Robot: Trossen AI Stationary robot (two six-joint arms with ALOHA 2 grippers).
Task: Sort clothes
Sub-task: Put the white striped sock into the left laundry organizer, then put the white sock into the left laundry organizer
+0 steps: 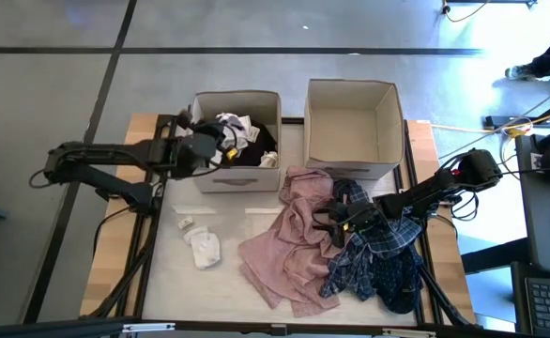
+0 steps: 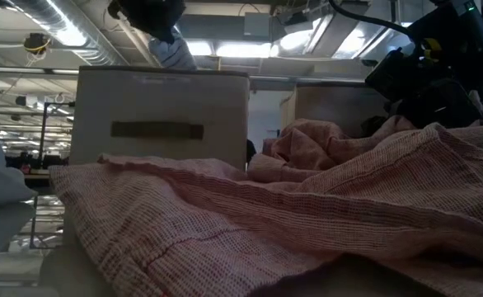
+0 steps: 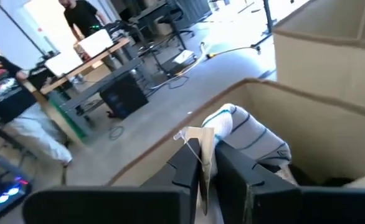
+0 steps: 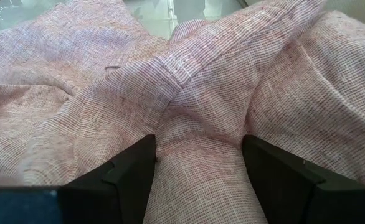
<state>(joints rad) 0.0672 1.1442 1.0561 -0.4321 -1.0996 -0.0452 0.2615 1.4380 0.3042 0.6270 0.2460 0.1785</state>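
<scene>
From above, the left claw (image 1: 221, 143) hangs over the left box (image 1: 236, 178), which already holds a black garment (image 1: 260, 150) and white socks (image 1: 228, 122). The right claw (image 1: 337, 223) sits low on the pink shirt (image 1: 289, 246), beside the blue plaid shirt (image 1: 374, 252); the right box (image 1: 352, 169) is bare. Two small white socks (image 1: 203, 248) lie apart on the surface (image 1: 167, 268).

At table height, pink cloth (image 2: 307, 214) fills the foreground, the left box (image 2: 161, 115) behind it.

The left wrist view shows its fingers (image 3: 192, 165) nearly together with a striped sock (image 3: 248, 137) and its paper tag (image 3: 201, 140) between them: seemingly a drop into the box, though whether the sock is still gripped, I cannot tell.

The right wrist view shows jaws spread wide around a fold of pink fabric (image 4: 198, 124), not yet pinched. Next, I judge, it should stay still and open while the left claw goes to a white sock on the surface.
</scene>
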